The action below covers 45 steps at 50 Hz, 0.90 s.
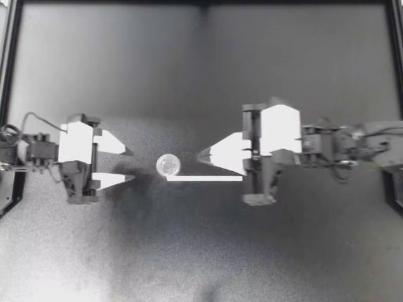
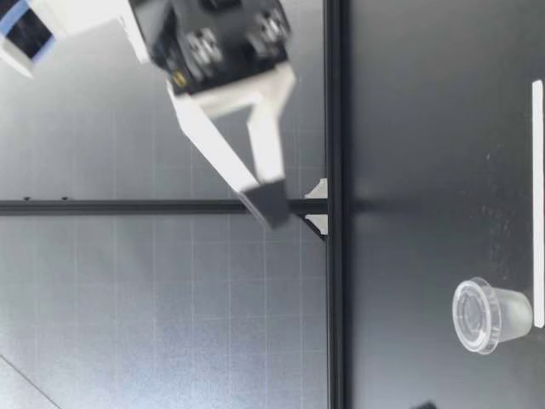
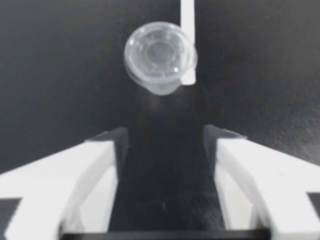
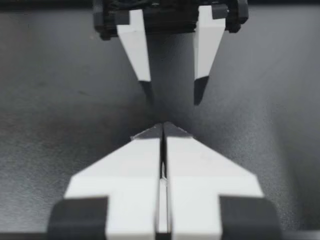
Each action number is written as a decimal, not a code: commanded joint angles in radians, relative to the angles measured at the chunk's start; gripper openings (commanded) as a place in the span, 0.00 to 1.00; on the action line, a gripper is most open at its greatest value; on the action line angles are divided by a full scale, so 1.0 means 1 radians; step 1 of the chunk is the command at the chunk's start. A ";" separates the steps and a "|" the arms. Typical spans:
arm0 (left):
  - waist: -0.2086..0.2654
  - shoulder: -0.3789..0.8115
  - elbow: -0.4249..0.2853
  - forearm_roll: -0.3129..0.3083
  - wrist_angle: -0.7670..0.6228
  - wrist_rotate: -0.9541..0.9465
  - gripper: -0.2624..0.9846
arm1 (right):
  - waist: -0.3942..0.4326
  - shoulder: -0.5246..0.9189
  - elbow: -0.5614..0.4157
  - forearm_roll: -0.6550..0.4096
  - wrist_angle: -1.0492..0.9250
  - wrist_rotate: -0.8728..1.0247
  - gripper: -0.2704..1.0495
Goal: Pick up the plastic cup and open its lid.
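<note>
A small clear plastic cup with its lid on stands upright on the dark table, between my two grippers. My left gripper is open and empty, its fingertips a short way from the cup. The left wrist view shows the cup just ahead of the spread fingers. My right gripper is shut on nothing, pointing at the cup from the other side. In the right wrist view its closed tips face my left gripper; the cup does not show there. In the low view the cup stands beside a white strip on the table.
A thin white strip lies flat on the table, one end touching the cup and the other under my right gripper. A black frame borders the table. In the low view a gripper hangs well above the table.
</note>
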 commanded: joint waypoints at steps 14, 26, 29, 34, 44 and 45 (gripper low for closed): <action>0.003 0.175 -0.071 0.000 -0.161 -0.003 0.63 | -0.020 0.069 -0.097 0.002 0.049 -0.005 0.07; 0.003 0.249 -0.115 0.005 -0.204 -0.015 0.62 | -0.020 0.140 -0.149 0.002 0.089 -0.006 0.07; 0.003 0.261 -0.123 0.006 -0.207 -0.015 0.62 | -0.020 0.158 -0.166 0.000 0.106 -0.006 0.07; 0.003 0.279 -0.133 0.005 -0.215 -0.015 0.62 | -0.023 0.186 -0.193 -0.002 0.135 -0.008 0.07; 0.003 0.311 -0.153 0.006 -0.229 -0.015 0.62 | -0.023 0.224 -0.229 -0.002 0.169 -0.009 0.07; 0.003 0.313 -0.155 0.005 -0.229 -0.015 0.62 | -0.023 0.227 -0.230 -0.003 0.172 -0.008 0.07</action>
